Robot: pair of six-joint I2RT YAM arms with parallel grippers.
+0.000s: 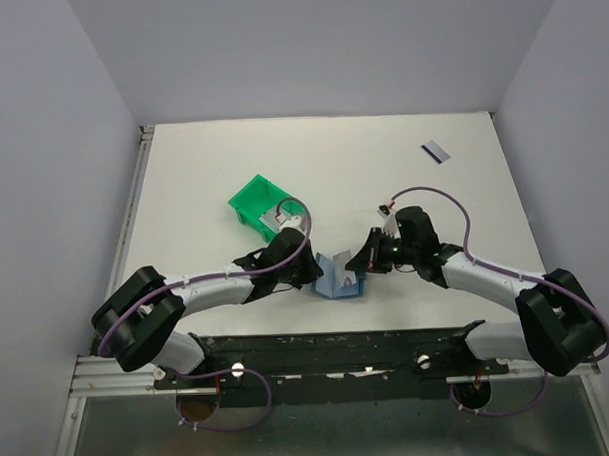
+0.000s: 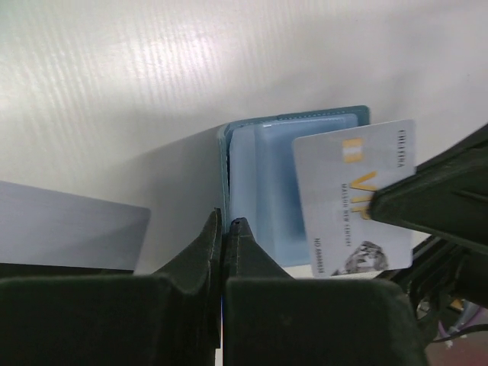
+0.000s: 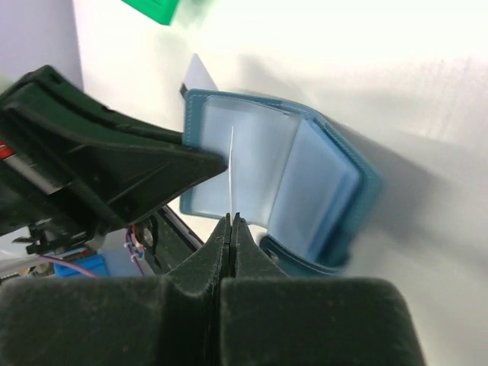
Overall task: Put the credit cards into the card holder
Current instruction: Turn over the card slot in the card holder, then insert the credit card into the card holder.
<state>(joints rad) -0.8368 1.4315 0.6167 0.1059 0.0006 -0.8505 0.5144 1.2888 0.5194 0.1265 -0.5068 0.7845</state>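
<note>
The card holder (image 1: 338, 278) lies open near the table's front, between both grippers, its light blue pockets (image 2: 263, 183) facing up. My left gripper (image 2: 226, 223) is shut on the edge of its slate-blue cover. My right gripper (image 3: 231, 219) is shut on a credit card (image 2: 354, 194), silvery with gold lettering, held over the holder's (image 3: 305, 191) inner pockets and seen edge-on (image 3: 231, 164) in the right wrist view. A second credit card (image 1: 435, 152) with a dark stripe lies flat at the back right. Another grey card (image 2: 69, 229) lies left of the holder.
A green plastic bin (image 1: 259, 205) stands just behind the left arm's wrist. White walls enclose the table on three sides. The black mounting rail (image 1: 339, 352) runs along the near edge.
</note>
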